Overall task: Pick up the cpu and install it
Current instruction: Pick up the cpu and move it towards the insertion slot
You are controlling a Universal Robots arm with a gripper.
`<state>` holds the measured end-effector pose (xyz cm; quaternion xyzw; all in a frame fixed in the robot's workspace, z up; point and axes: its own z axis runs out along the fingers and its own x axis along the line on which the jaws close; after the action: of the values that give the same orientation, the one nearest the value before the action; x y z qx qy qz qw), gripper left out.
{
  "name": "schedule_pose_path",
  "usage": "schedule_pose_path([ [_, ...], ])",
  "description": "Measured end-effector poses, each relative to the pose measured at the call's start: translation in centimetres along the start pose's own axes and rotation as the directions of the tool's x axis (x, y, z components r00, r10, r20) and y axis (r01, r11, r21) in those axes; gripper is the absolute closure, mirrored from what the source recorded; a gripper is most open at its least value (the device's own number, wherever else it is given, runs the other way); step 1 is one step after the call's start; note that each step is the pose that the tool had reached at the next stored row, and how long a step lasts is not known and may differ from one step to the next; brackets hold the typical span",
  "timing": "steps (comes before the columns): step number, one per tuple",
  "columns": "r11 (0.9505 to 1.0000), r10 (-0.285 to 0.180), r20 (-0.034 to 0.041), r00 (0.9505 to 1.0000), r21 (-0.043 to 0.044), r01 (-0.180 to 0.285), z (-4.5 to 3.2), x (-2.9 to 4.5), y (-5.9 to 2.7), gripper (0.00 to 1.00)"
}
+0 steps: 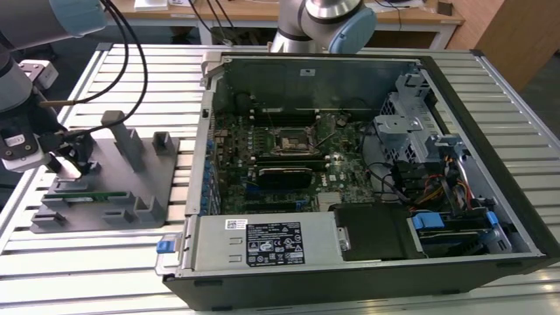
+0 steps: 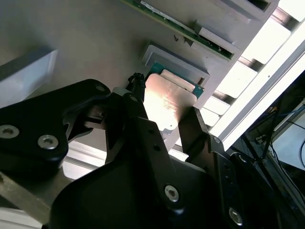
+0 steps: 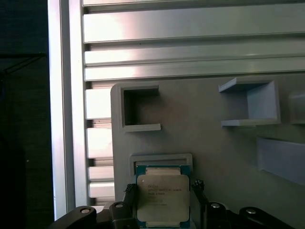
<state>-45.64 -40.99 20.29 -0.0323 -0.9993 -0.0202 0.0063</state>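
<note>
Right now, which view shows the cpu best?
First wrist view: the cpu faces the camera, its top plate almost whole, on the tray. Second wrist view shows it slanted, partly behind the gripper. In the exterior view it is too small to tell.

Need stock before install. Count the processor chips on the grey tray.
1. The cpu lies on the grey tray, against a raised frame, right at the gripper in both wrist views. The arm hides part of the tray, so another could be hidden.
</note>
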Motion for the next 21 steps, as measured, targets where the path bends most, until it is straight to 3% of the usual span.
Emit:
schedule_pose_path([
  [21,1.0,0.0,-0.0002,1.0,0.0001,0.0,-0.77,0.02,0.13,0.47],
])
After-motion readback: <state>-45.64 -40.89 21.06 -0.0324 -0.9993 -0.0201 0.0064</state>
